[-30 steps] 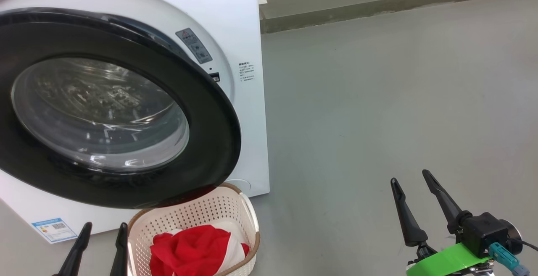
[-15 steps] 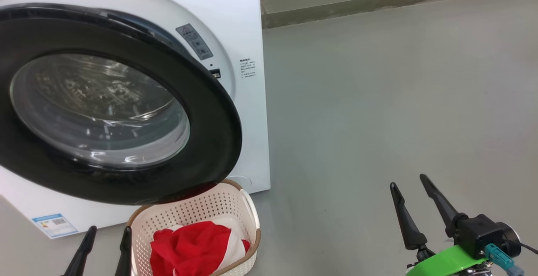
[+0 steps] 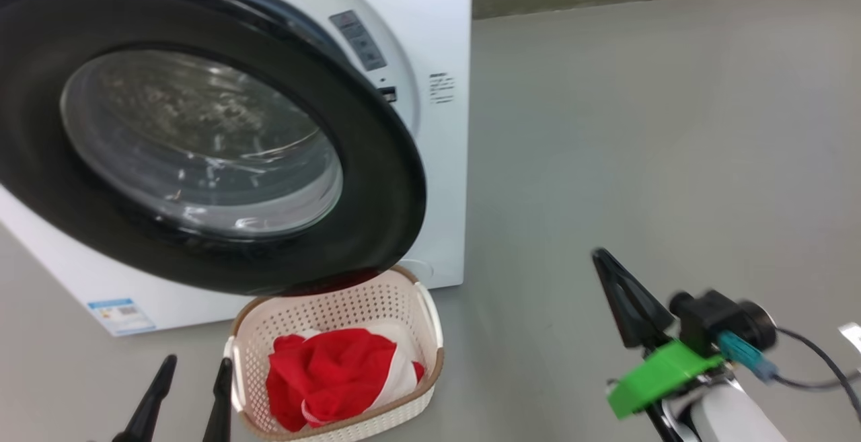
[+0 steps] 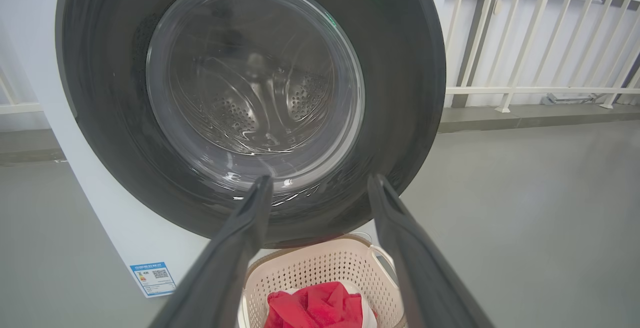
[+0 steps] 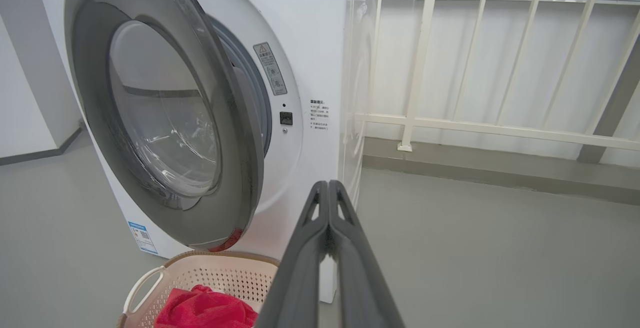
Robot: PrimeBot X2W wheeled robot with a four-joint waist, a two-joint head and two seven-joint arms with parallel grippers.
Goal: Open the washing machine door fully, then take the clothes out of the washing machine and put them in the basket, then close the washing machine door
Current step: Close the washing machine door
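Grey, smooth floor (image 3: 605, 126) runs back to a white railing (image 5: 500, 128), and the washing machine (image 3: 437, 38) stands on it as a big white box. The washing machine door (image 3: 377, 179) hangs part open. It looks hinged on the left side, so its free edge is on the right, swung out over the basket (image 3: 336, 307).

The clothes (image 3: 329, 375) lie bunched in that basket as soft red cloth with a white fold showing. What I can see of the steel drum through the glass looks empty. By my reckoning only the closing is left.

The left claw (image 3: 196, 361) sits low beside the basket's left handle with its fingers apart. From its own wrist the left claw (image 4: 320, 180) looks straight at the door's face. The right claw (image 3: 605, 260) is well off to the right over bare floor, and its two dark fingers are pressed together with nothing between them (image 5: 328, 185).

The door lies ahead of and above both claws, and the left one seems nearer. A push would need to land on the wide black rim towards the free edge. That rim is glossy and hard, and the clear window bulges, so a fingertip could slide.

The basket is perforated cream plastic with a brown woven-look rim. It sits just under the door's lower edge.
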